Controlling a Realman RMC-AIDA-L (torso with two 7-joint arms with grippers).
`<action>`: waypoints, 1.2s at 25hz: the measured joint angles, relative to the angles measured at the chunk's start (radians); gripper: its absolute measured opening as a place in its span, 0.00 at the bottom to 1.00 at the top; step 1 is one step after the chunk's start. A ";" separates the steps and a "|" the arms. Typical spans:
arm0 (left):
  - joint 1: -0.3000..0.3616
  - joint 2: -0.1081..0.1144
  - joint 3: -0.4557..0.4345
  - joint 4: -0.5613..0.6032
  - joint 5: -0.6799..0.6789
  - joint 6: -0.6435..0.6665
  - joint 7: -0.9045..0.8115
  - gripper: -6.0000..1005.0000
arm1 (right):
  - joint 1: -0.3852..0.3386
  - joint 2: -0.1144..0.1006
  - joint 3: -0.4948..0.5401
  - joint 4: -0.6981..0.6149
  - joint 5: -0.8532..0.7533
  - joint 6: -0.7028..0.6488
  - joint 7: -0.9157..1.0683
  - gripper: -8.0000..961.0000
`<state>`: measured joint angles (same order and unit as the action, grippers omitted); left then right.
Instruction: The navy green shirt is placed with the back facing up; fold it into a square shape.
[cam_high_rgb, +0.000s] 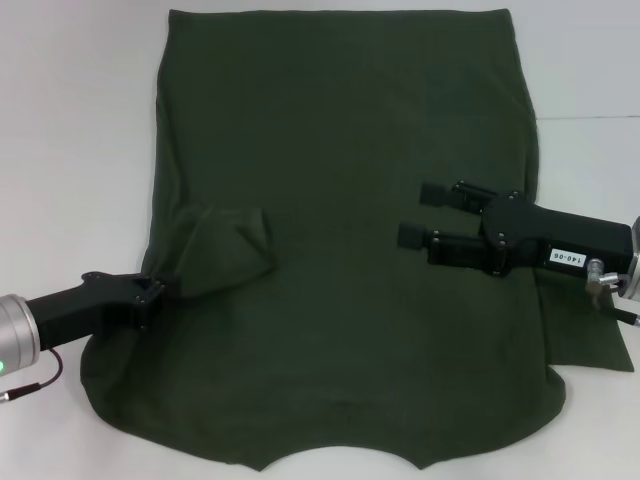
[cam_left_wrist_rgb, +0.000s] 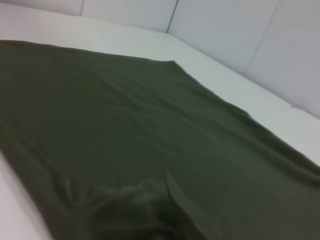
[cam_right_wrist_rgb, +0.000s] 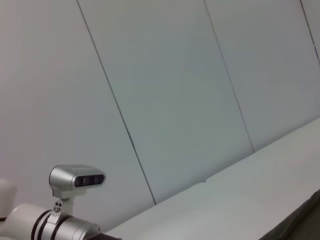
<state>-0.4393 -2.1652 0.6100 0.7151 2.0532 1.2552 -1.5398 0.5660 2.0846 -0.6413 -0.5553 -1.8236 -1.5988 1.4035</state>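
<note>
The navy green shirt (cam_high_rgb: 340, 130) lies spread on the white table, plain side up, with its neckline at the near edge. Its left sleeve (cam_high_rgb: 228, 245) is folded inward onto the body and stands up in a bunch. My left gripper (cam_high_rgb: 155, 292) sits at that bunch on the shirt's left edge, its tips buried in the cloth, and appears shut on it. The left wrist view shows the shirt cloth (cam_left_wrist_rgb: 150, 135), puckered close to the camera, with the white table and wall panels beyond. My right gripper (cam_high_rgb: 418, 214) hovers open over the shirt's right half with nothing between its fingers. The right sleeve (cam_high_rgb: 590, 345) sticks out under that arm.
The white table (cam_high_rgb: 70, 120) surrounds the shirt, with a seam (cam_high_rgb: 590, 118) at the right. A red cable (cam_high_rgb: 35, 385) trails from my left arm. The right wrist view shows wall panels (cam_right_wrist_rgb: 175, 100) and my left arm's wrist camera (cam_right_wrist_rgb: 75, 180).
</note>
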 joint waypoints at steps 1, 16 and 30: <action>0.000 0.000 0.000 0.002 0.000 0.011 -0.003 0.00 | 0.000 0.000 0.000 0.000 0.000 0.000 0.000 0.96; -0.002 -0.005 0.014 -0.045 -0.007 0.129 -0.016 0.00 | -0.011 0.002 -0.003 0.000 -0.002 -0.005 -0.003 0.96; -0.004 0.001 -0.013 -0.058 0.005 0.338 0.001 0.37 | -0.012 -0.021 0.015 -0.011 0.002 -0.001 0.049 0.96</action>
<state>-0.4429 -2.1645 0.5967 0.6572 2.0577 1.5936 -1.5392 0.5537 2.0641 -0.6261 -0.5660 -1.8219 -1.5999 1.4520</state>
